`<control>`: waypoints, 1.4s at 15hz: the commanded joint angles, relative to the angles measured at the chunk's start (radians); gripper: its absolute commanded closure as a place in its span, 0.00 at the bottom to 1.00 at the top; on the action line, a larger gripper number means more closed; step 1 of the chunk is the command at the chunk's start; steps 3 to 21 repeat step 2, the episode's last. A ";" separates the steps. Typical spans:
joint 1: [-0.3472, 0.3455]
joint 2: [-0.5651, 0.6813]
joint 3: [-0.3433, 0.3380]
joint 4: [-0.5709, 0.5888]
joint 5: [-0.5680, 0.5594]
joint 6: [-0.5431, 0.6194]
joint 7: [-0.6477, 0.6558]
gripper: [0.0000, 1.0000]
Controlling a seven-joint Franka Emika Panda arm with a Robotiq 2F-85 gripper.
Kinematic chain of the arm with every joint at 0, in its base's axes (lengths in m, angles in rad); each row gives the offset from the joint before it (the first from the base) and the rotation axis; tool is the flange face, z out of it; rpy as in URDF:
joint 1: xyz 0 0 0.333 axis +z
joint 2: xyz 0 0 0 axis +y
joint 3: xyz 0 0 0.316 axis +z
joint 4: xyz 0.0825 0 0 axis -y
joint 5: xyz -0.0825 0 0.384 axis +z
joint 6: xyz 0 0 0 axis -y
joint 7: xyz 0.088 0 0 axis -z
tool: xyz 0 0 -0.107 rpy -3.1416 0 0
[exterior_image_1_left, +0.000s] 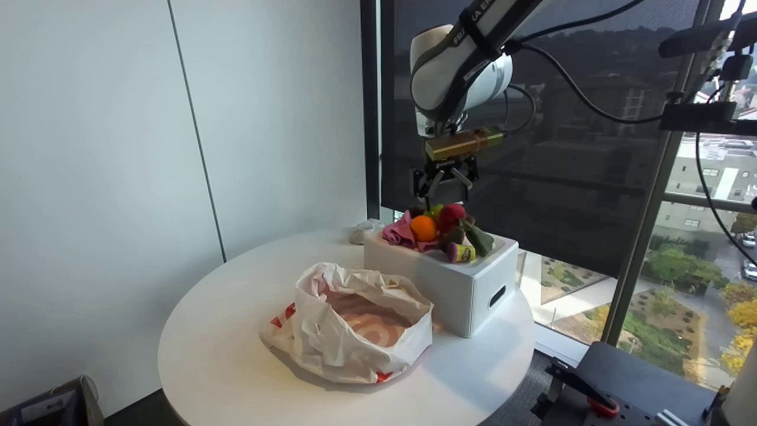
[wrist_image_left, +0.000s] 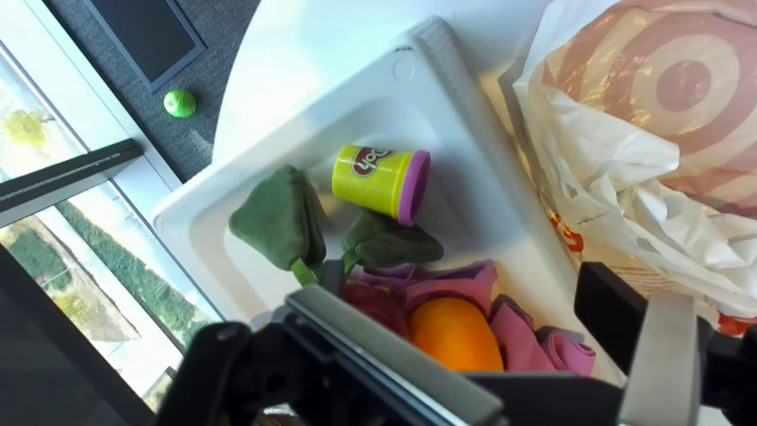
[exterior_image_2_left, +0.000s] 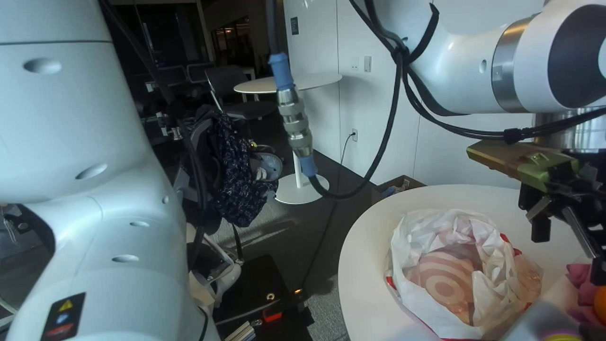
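Daylight reaches me from the window [exterior_image_1_left: 704,248], dimmed by the dark blind [exterior_image_1_left: 562,160]. The bag [exterior_image_1_left: 343,340] casts a soft shadow on the table [exterior_image_1_left: 219,331]. In an exterior view the back chair [exterior_image_2_left: 232,83] sinks into murk, with pale streaks of sun on the carpet [exterior_image_2_left: 269,236]. My wrist view glares nearly white across the table; the orange [wrist_image_left: 455,337] is vivid, but lettering on the yellow tub [wrist_image_left: 372,183] looks slightly soft.
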 commanded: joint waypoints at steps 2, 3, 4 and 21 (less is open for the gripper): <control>-0.053 -0.033 0.036 -0.013 0.059 -0.084 -0.030 0.00; -0.053 -0.033 0.036 -0.013 0.059 -0.084 -0.030 0.00; -0.053 -0.033 0.036 -0.013 0.059 -0.084 -0.030 0.00; -0.053 -0.033 0.036 -0.013 0.059 -0.084 -0.030 0.00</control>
